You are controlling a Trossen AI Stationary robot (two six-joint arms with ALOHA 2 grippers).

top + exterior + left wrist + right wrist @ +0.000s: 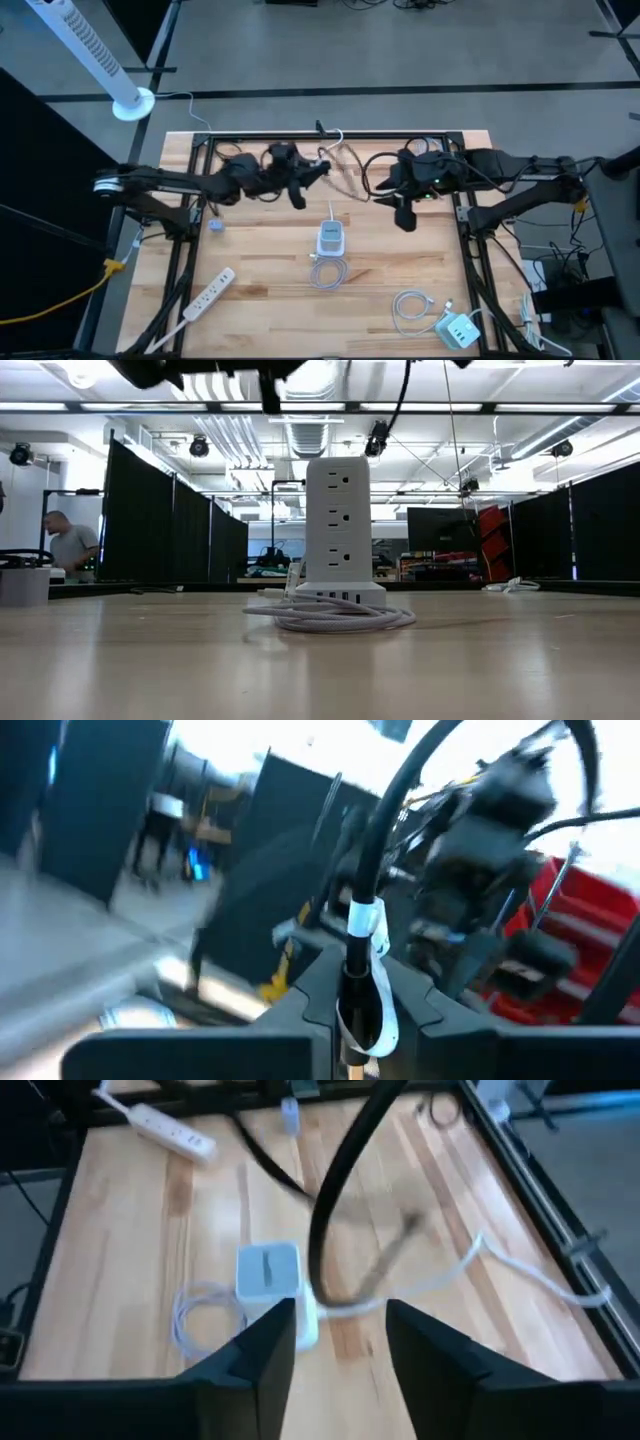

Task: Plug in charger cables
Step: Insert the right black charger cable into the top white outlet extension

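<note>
My left gripper [300, 190] hangs above the table's middle, left of centre, shut on a black charger cable [378, 830] that bears a white band. The cable arcs through the air toward my right gripper [405, 212], which is open [340, 1340]. The black cable [335, 1190] sways, blurred, just ahead of the right fingers without lying between them. A white cable [520, 1270] trails off beside it. Below stands a white tower socket block [331, 240], a white cable coil [328, 272] lying at its base. My left gripper pinches the black cable between its two fingers at the white band [364, 925] near one end. A white loop [380, 1000] lies between the fingers beside it. The cable rises out of the hold and curves away, clear of the table.
A long white power strip [208, 293] lies at the near left. Another white cable coil [412, 308] and a charger block [458, 330] lie at the near right. A small object [216, 226] sits left of the tower. A black frame [200, 140] rims the table. A person [68, 545] stands beyond.
</note>
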